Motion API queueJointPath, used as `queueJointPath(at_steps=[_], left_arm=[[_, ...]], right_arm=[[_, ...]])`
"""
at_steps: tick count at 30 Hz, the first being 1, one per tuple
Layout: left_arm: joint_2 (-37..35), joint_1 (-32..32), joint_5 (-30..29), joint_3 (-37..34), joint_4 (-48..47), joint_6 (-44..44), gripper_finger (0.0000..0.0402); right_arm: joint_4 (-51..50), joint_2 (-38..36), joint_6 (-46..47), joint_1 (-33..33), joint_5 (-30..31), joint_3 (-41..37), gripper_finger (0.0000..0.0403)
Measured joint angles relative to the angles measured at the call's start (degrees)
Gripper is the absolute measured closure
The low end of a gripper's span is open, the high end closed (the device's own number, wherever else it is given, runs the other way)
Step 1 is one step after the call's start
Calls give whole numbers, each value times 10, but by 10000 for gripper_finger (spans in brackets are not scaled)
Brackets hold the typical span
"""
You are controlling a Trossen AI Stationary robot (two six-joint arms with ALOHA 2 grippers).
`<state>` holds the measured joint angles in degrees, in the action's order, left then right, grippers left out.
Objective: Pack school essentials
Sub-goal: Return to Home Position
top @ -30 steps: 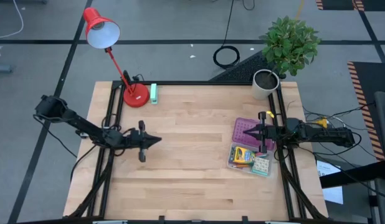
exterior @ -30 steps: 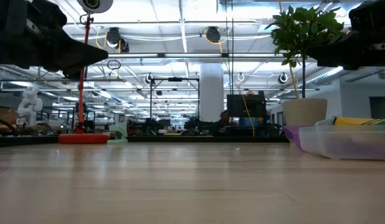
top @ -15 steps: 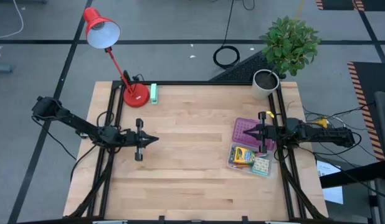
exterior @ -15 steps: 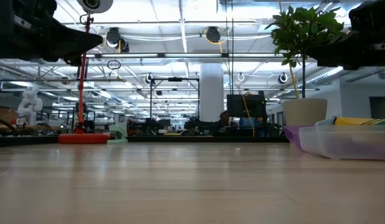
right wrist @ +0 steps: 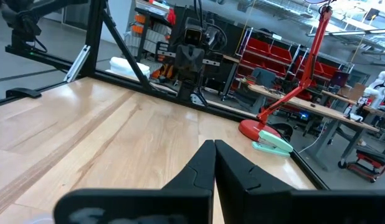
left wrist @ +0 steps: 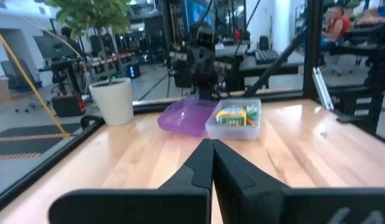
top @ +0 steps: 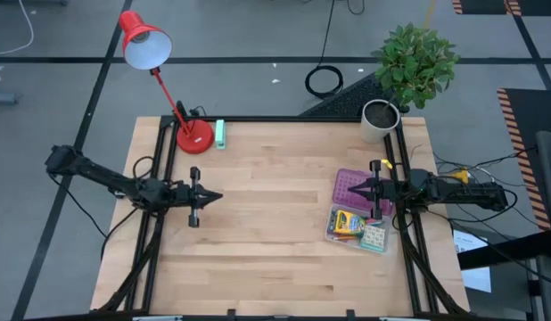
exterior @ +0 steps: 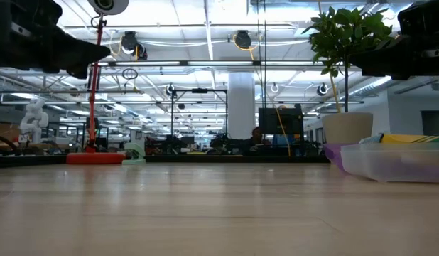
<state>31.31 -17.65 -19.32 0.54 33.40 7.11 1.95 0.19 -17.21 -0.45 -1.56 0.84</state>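
A clear box (top: pixel 345 225) stands on the table at the right, and the yellow-green crayon box (top: pixel 347 220) lies in it. A pale patterned square pack (top: pixel 374 236) lies against its right side. A purple piece (top: pixel 349 185) lies flat just beyond the box. My right gripper (top: pixel 358 188) hangs shut above the purple piece, high off the table in the low view (exterior: pixel 363 64). My left gripper (top: pixel 218 197) is shut with nothing in it above the table's left part, pointing right. Other school essentials show in the clear box.
A red desk lamp (top: pixel 194 135) and a mint-green block (top: pixel 220 134) stand at the far left. A white pot with a plant (top: pixel 381 119) is at the far right corner. Bare wood (top: pixel 267 232) lies between the two arms.
My left gripper has drawn back a little toward the table's left edge, still shut and off the table. The right arm and the things on the table have kept still.
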Motion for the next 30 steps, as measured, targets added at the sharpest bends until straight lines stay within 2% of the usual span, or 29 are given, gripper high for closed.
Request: queueJointPath(at_steps=[7,18,24,30], left_arm=[[-46,16,6,0,-55,29,396],[-119,103,106,0,-136,27,396],[-147,120,113,0,-190,6,396],[-186,117,112,1,-227,21,397]], right_arm=[[0,0,0,0,0,0,403],[0,0,0,0,0,0,403],[0,0,0,0,0,0,403],[0,0,0,0,0,0,403]])
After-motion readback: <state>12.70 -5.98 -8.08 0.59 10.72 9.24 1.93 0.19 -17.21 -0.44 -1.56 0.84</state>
